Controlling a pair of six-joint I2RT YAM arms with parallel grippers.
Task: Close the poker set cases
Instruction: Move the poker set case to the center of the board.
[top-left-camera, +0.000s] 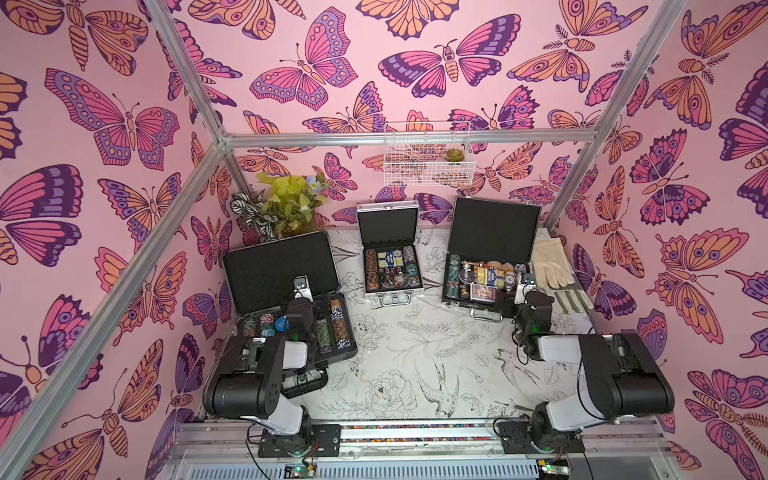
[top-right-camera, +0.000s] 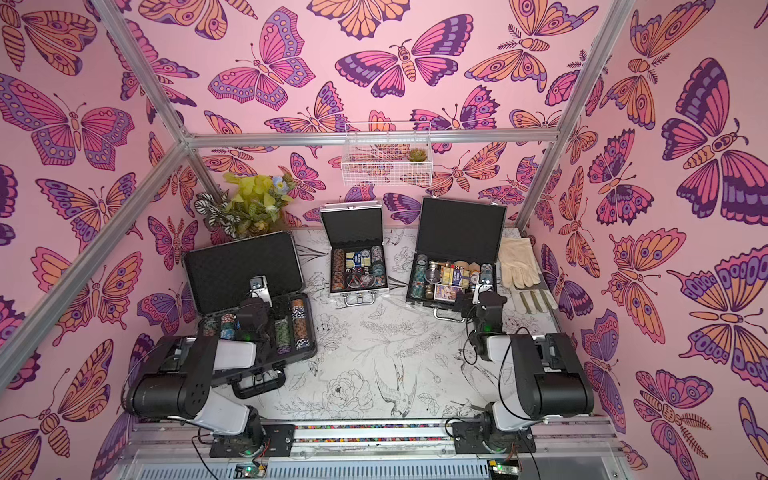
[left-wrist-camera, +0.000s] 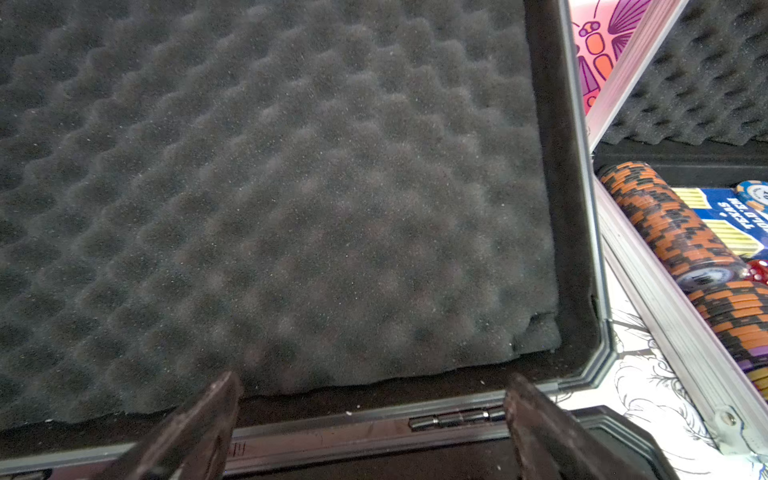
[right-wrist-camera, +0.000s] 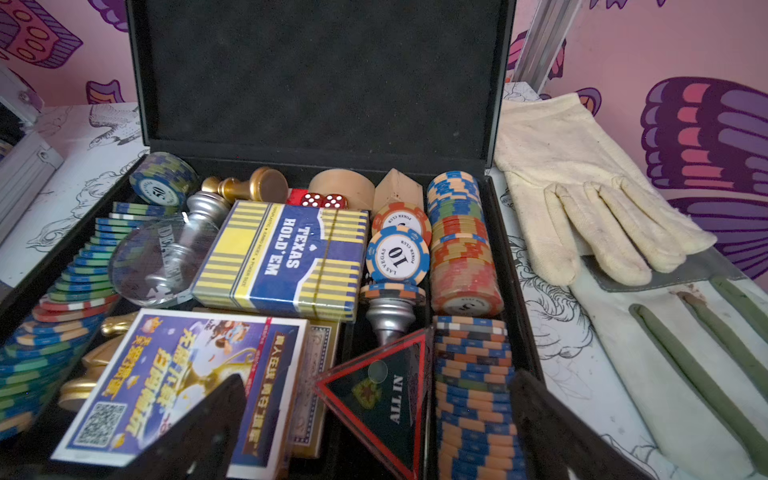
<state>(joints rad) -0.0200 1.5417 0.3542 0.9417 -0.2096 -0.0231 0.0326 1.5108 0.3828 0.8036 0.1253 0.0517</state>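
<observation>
The left arm (top-left-camera: 249, 374) hides part of the lower half of the large black case (top-left-camera: 278, 266).

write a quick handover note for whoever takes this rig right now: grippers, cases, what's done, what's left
Left gripper: open, empty, over the large black ribbed plastic case, facing its foam-lined lid.
Right gripper: open, empty, over the front of the medium black metal-trimmed case, facing its lid.
The small silver aluminium case sits between the two, further back, with no gripper near it.
Done: nothing; all three lids stand open.
Left: close all three. The cream work glove lies beside the medium case, outside it.
</observation>
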